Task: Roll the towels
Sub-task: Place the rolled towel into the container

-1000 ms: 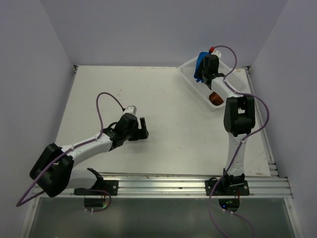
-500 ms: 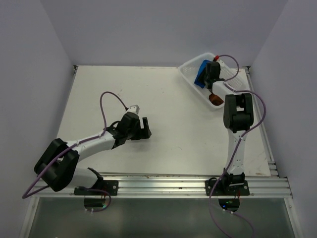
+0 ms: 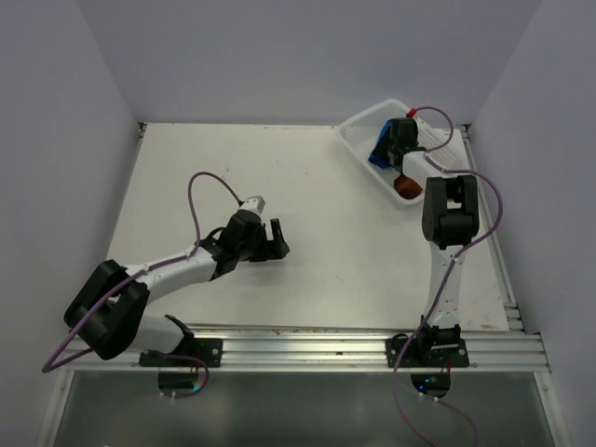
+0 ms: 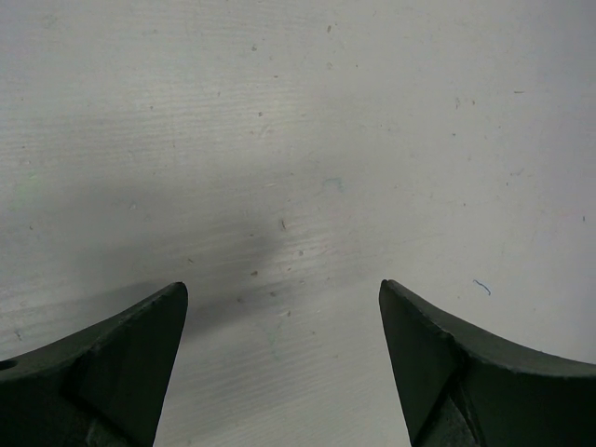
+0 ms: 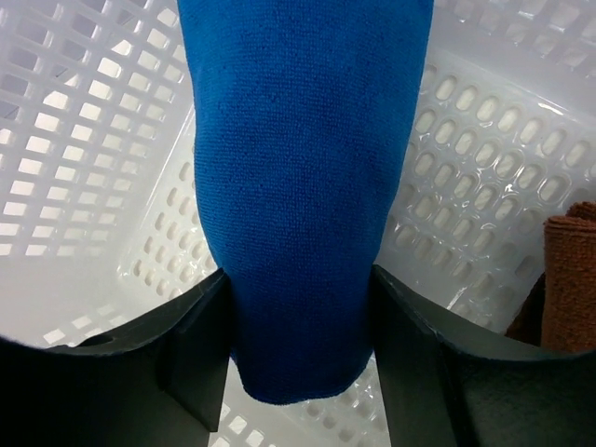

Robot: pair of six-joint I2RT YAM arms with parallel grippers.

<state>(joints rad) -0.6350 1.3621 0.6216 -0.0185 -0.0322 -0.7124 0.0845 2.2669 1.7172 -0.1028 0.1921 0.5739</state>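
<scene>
Stowing seems in hand: right claw (image 5: 300, 279) grasps rolled blue towel (image 5: 307, 140) inside basket (image 5: 74, 140), far-right table (image 3: 326, 214) corner; next, let go. Left claw (image 4: 281, 287) released.

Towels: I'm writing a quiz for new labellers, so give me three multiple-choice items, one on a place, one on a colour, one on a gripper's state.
1. Where is the blue towel? A flat beside the arm bases; B on the floor; C in the basket, between the right gripper's fingers.
2. What colour is the other towel in the basket? A rust-brown; B green; C white.
3. How is the left gripper? A shut on a towel; B open and empty above the table; C out of view.
Answers: C, the right wrist view shows it there; A, brown cloth shows at that view's edge; B, bare tabletop fills its wide gap.
</scene>
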